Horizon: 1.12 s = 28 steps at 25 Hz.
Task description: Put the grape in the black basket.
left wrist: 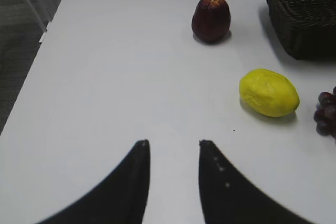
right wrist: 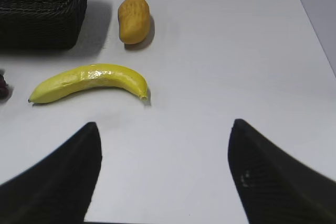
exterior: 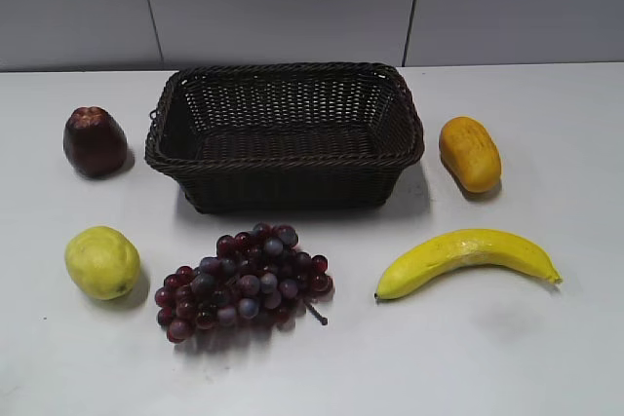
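Grape point(exterior: 244, 282) between lemon point(exterior: 101, 262) and banana point(exterior: 466, 258).

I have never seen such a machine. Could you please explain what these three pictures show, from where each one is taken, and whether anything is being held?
A two-armed robot works at a white table. One picture looks at the table from the front; the arms are not in it. The other two come from cameras on the wrists; the dark shapes at the bottom are the left gripper and right gripper, both open and empty. On the table lie the black basket, the grape, a lemon, a dark red fruit, a banana and an orange fruit.
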Motion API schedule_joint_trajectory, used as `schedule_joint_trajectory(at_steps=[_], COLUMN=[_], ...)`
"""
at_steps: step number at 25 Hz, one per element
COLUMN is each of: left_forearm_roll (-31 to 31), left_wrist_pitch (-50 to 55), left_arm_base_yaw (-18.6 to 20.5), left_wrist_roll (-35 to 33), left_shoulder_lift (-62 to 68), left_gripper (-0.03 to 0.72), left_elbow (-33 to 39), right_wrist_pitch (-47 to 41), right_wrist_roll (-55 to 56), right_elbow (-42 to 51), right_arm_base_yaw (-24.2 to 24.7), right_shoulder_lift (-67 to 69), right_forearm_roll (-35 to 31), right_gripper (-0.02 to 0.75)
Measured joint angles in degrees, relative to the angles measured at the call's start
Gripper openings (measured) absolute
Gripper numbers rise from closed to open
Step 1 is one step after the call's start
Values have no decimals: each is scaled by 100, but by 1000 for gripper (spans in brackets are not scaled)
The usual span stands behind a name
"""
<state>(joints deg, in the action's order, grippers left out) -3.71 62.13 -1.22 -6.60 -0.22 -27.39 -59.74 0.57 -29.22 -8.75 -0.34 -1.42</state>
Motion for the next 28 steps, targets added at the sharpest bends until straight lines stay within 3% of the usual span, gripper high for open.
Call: schedule_joint_trajectory(at_steps=[20,24,28], left_forearm_roll=[0,0,0], left_wrist_pitch=[0,0,0], left_arm_base_yaw=[0,0,0], left_wrist_roll=[0,0,0], left_shoulder_lift=[0,0,0], left_gripper=[231,230,230], left_elbow=[0,0,0], right_wrist_pitch=[43,735,1731], right_wrist_roll=[-2,-2,-2], right_elbow=[-20,-101,-128], right_arm_base_yaw=[0,0,0], right_shoulder_lift=[0,220,840], right_forearm_roll=[-19,-41,-45], right_gripper=[572,582,647])
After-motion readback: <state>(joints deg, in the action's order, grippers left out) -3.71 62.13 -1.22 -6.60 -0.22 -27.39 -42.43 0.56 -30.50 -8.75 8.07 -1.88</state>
